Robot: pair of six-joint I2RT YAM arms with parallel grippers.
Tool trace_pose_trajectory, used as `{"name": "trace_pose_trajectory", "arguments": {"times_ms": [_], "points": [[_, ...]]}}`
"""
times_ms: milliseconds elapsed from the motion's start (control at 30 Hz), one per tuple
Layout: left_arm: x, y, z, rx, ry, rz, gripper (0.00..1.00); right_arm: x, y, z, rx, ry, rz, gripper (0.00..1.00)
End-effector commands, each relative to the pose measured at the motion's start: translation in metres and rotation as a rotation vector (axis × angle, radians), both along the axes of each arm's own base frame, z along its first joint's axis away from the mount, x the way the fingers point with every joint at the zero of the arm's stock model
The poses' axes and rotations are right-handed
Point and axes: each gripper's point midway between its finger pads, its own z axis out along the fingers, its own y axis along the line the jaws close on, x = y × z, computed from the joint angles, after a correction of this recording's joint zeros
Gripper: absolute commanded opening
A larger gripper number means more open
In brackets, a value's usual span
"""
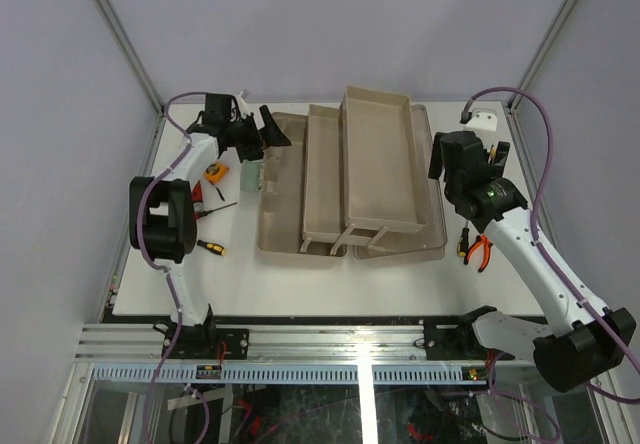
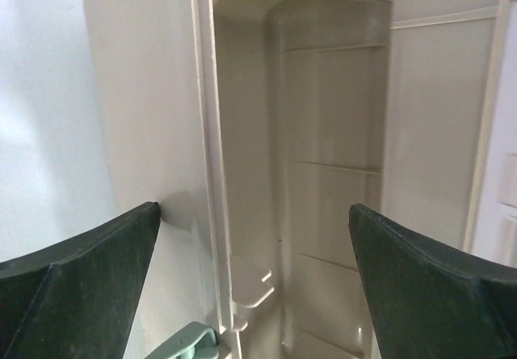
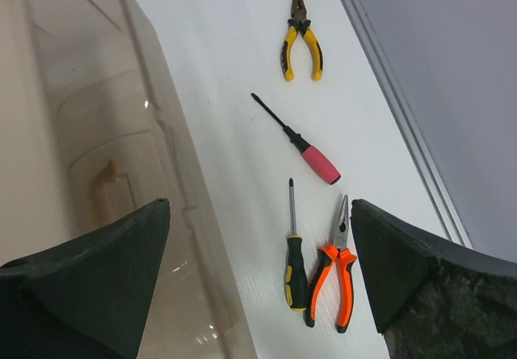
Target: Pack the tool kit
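The open box fills the middle of the table. Its two raised trays cover most of the inside, leaving one open slot along the left wall. The left gripper stands spread across that wall, the latch just below it. Right of the box a strip runs to the rail, strewn with yellow pliers, a pink screwdriver, a black screwdriver and orange pliers. Bare gaps separate them beneath the spread right gripper.

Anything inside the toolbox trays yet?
The narrow tray and the wide tray both look empty from above. The toolbox floor beneath them is mostly covered, so anything lying there cannot be seen.
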Motion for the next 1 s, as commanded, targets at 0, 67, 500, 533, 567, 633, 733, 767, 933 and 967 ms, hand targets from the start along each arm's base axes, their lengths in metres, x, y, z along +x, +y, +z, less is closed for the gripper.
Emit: {"name": "trace_pose_trajectory", "arguments": {"times_ms": [0,67,500,533,567,633,733,767,933,967], "points": [[0.007,-0.015,0.067,-0.099,-0.147,-0.043,1.00,-0.001,-0.007,0.019,0.002,-0.036,-0.018,0.99],[0.005,-0.016,0.069,-0.108,-0.148,-0.049,1.00,-0.001,-0.005,0.014,0.012,-0.025,-0.010,0.99],[0.016,0.015,0.097,-0.034,-0.241,-0.008,1.00,0.005,0.010,0.026,0.069,-0.033,0.055,0.99],[0.019,0.027,0.104,-0.012,-0.261,0.009,1.00,0.005,0.011,0.030,0.073,-0.036,0.062,0.99],[0.023,0.041,0.110,0.015,-0.280,0.030,1.00,0.004,0.013,0.034,0.079,-0.040,0.070,0.99],[0.026,0.075,0.112,0.092,-0.287,0.073,1.00,0.005,0.017,0.042,0.095,-0.036,0.094,0.99],[0.020,0.121,0.092,0.221,-0.212,0.137,1.00,0.007,0.025,0.049,0.121,-0.007,0.138,0.99],[0.017,0.136,0.084,0.256,-0.179,0.166,1.00,0.008,0.028,0.051,0.127,0.000,0.150,0.99],[-0.010,0.192,0.034,0.395,0.035,0.326,1.00,0.012,0.043,0.051,0.165,0.032,0.216,0.99],[-0.016,0.200,0.024,0.434,0.073,0.344,1.00,0.012,0.044,0.049,0.167,0.037,0.220,0.99]]}}
